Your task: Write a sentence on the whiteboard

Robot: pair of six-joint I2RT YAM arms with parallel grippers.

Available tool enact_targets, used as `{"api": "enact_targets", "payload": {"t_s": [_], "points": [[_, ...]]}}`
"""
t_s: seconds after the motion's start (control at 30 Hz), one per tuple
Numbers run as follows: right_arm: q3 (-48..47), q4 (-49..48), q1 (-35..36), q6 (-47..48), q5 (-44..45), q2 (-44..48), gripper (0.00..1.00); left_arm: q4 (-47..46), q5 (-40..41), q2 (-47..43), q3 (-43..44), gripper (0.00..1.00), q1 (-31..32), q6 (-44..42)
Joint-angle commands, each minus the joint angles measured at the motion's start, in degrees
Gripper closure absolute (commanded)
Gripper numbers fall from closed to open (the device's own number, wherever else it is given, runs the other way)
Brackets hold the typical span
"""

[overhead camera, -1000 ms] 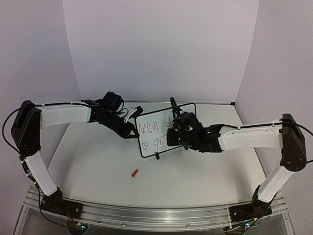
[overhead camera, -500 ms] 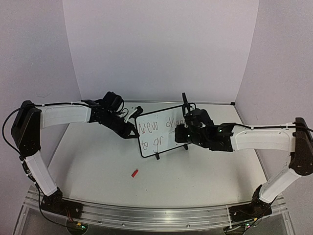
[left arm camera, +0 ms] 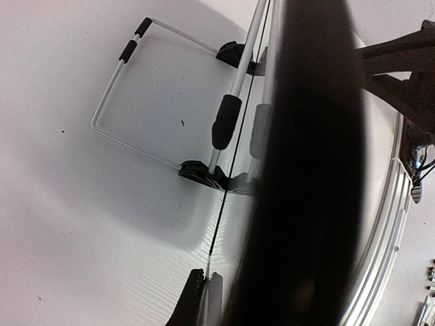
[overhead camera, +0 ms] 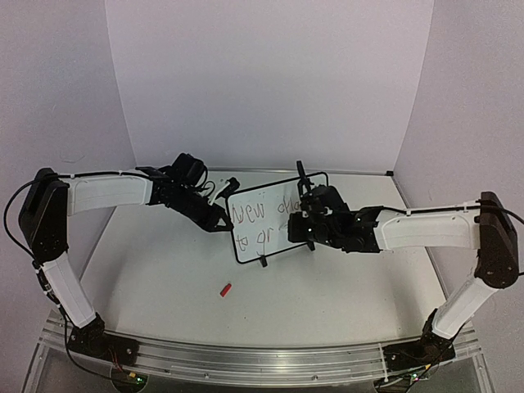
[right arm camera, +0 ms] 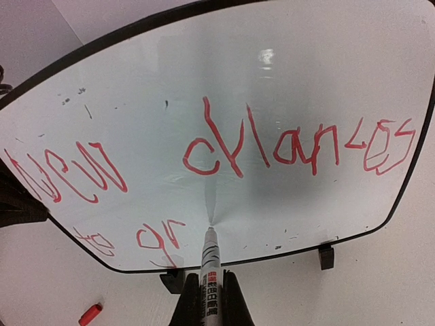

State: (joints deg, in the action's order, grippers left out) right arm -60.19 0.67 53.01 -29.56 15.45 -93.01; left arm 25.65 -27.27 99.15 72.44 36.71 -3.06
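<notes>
Red ink on the whiteboard [right arm camera: 272, 88], which stands upright toward the far middle of the table [overhead camera: 164, 270] on its black feet [right arm camera: 327, 257], with a wire prop [left arm camera: 115, 102] behind. The sentence [right arm camera: 299, 146] reads "New chances" on the upper line and "to gr" on the lower; the last word is unfinished.

Left gripper [overhead camera: 219, 221]: jaws drawn narrow on the board's left edge, steadying it. Right gripper [right arm camera: 209, 299]: jaws closed around the marker [right arm camera: 210, 258], whose tip meets the board just right of the "r", below the start of "chances". Red cap [overhead camera: 226, 288]: loose on the table in front of the board, well apart from both arms.

Change over the last second: the right arm swung out to the right, uncovering more of the upper line, then came back left toward the lower line. The left arm and the board did not shift. No new stroke appeared; the lower line read "to gr" throughout.

Reading: the swing looks like a repositioning between letters, not writing. The tip now sits where the "o" of "grow" would begin. About two letters, and perhaps a full stop, remain.

Risk: pen pressure could tilt the board against the left grip.
</notes>
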Motion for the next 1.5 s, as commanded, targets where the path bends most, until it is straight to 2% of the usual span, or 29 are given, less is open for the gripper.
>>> {"api": "enact_targets", "payload": {"t_s": [0.0,0.63,1.1,1.47], "points": [[-2.9,-2.4,-0.1,0.7,-0.7,-0.8,1.0,1.9,0.5,0.1,2.4,1.0,0.4,-0.7],[-3.1,-0.8,-0.1,-0.2,-0.1,-4.4,1.0,1.9,0.6,0.1,2.5,1.0,0.4,-0.8],[-3.8,0.8,-0.2,1.4,3.1,-1.4,1.0,1.9,0.7,0.2,2.5,1.0,0.4,-0.8],[-5.8,1.0,-0.1,2.5,2.5,-0.7,1.0,2.0,0.6,0.2,2.5,1.0,0.4,-0.8]]}}
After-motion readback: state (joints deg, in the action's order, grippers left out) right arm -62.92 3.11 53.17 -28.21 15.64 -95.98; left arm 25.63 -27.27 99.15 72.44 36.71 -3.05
